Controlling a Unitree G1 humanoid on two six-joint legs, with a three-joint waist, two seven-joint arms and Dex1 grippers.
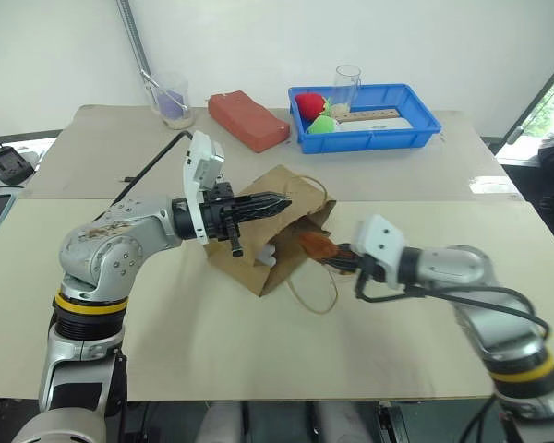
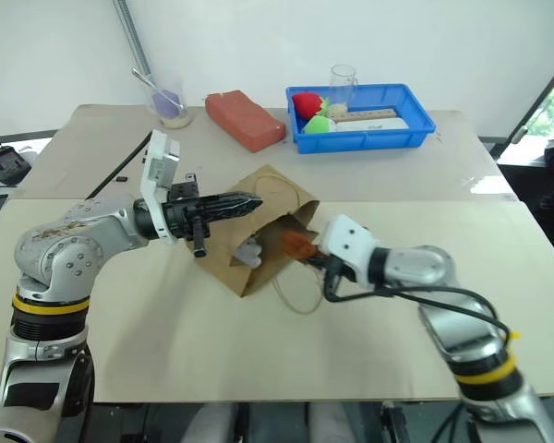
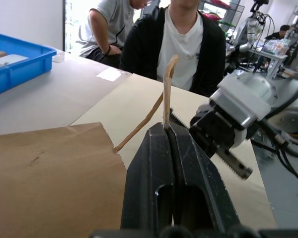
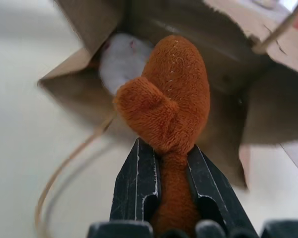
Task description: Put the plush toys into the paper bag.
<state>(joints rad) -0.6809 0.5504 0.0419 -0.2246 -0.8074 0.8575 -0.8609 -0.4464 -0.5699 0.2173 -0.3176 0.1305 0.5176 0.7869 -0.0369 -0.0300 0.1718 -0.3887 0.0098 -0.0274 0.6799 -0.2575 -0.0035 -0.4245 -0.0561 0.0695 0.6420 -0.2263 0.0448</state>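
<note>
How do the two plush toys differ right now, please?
The white plush toy already lies inside the paper bag; the reddish-brown plush toy is at the bag's mouth. The brown one is clamped in the right end effector; the white one is ungripped. Both are small and soft.

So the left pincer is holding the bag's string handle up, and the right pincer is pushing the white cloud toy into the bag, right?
Not quite. The right pincer is pinching the reddish-brown furry toy, not the white one; the right wrist view shows it. The white toy already lies inside the paper bag. The left pincer does hold the twine handle.
</note>
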